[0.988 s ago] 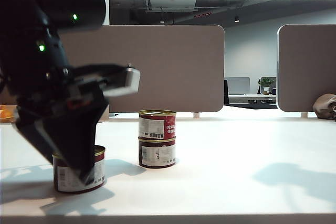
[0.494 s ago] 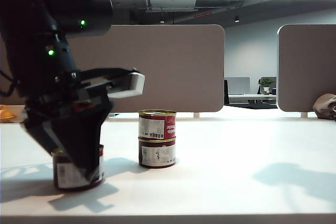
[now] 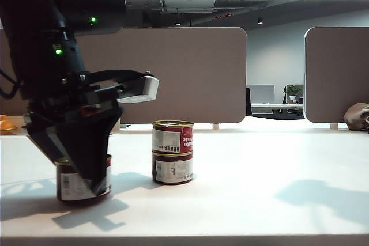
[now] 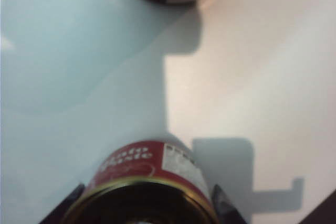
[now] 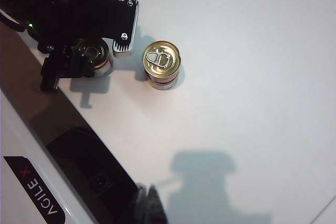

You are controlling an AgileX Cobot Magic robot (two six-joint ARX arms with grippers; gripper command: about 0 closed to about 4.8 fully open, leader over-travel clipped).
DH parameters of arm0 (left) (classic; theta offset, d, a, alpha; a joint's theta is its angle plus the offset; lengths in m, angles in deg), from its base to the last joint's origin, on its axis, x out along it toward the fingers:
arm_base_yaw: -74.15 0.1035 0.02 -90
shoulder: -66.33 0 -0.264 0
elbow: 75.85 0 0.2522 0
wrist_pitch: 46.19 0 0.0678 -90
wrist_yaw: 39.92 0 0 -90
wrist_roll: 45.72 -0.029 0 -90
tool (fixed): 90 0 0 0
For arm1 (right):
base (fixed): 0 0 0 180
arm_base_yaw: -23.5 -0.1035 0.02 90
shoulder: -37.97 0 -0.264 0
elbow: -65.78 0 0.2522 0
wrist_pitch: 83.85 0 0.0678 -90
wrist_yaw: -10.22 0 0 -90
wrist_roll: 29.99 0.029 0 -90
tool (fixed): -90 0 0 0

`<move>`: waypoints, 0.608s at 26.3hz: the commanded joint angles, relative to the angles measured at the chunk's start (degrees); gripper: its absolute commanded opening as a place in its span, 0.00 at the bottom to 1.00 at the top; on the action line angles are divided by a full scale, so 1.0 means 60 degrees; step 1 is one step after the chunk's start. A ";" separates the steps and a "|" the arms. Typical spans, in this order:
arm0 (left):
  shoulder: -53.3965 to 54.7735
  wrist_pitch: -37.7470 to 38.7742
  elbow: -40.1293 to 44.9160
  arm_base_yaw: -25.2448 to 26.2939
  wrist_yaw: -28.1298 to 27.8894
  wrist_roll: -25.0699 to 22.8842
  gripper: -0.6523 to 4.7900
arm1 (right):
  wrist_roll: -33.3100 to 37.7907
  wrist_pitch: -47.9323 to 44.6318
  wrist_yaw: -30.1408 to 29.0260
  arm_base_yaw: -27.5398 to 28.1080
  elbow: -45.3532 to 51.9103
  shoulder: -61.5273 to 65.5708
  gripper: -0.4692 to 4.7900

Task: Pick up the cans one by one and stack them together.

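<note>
A: Where is the third can (image 3: 82, 180)?

B: It is seen upright on the table (image 3: 259, 188), lid up, axis vertical, just beside the two-can stack (image 3: 172, 152). The left gripper (image 3: 81, 171) is lowered around it, fingers either side; it is closed on the can.

A: And the right gripper (image 5: 148, 203)?

B: Shut, empty, held well apart.

A: What might be spoiled?

B: If gripped off-centre, the can could be tilted, and the stack knocked over.
</note>
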 commanded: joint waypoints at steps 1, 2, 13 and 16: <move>-0.0066 0.0066 -0.0055 -0.0004 -0.0113 -0.0047 0.50 | 0.0025 -0.0036 -0.0051 -0.0007 -0.0025 -0.0033 0.09; -0.0066 0.0069 -0.0055 -0.0004 -0.0113 -0.0047 0.50 | 0.0029 -0.0036 -0.0051 -0.0007 -0.0025 -0.0033 0.09; -0.0448 0.0393 -0.0346 0.0000 -0.0157 -0.0040 0.50 | 0.0025 -0.0033 -0.0051 -0.0007 -0.0025 -0.0033 0.09; -0.0736 0.0623 -0.0750 -0.0004 -0.0342 -0.0033 0.50 | 0.0025 -0.0029 -0.0051 -0.0007 -0.0025 -0.0033 0.09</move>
